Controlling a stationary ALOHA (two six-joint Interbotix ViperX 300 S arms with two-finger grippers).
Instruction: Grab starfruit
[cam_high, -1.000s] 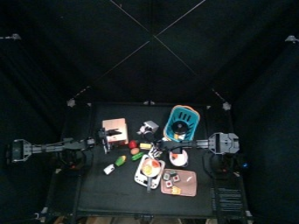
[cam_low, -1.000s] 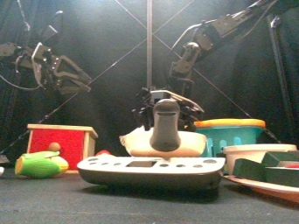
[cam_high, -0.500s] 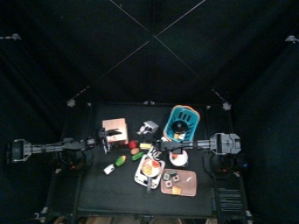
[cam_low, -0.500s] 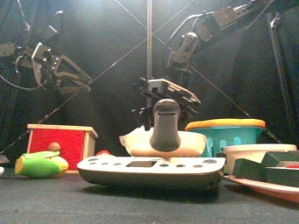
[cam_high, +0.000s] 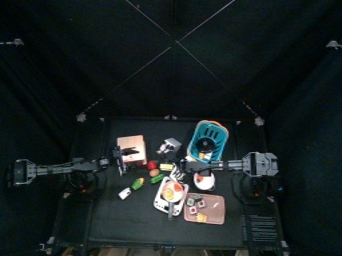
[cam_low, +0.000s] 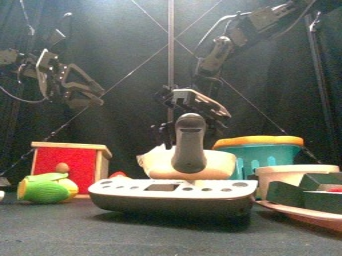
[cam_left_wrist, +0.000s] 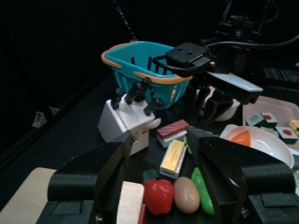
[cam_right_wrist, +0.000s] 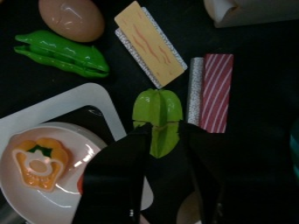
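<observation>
The starfruit (cam_right_wrist: 159, 116), a small green ridged piece, lies on the black table (cam_right_wrist: 263, 70) between a striped red slab (cam_right_wrist: 212, 93) and the white plate (cam_right_wrist: 73, 105), just past the right gripper (cam_right_wrist: 158, 150).

Right jaws spread wide, hovering above its near end, nothing held.

It looks like light, hard, smooth plastic; best pinched across the ribbed flanks at mid-length.

Its lower end shows between the jaws, and there is no contact.

Left gripper (cam_left_wrist: 163, 171) hangs open, aside.

1 starfruit (cam_right_wrist: 156, 112), 1 egg (cam_right_wrist: 69, 17), 1 pea pod (cam_right_wrist: 61, 52), 1 teal basket (cam_left_wrist: 149, 63), 1 red tomato (cam_left_wrist: 159, 196)
</observation>
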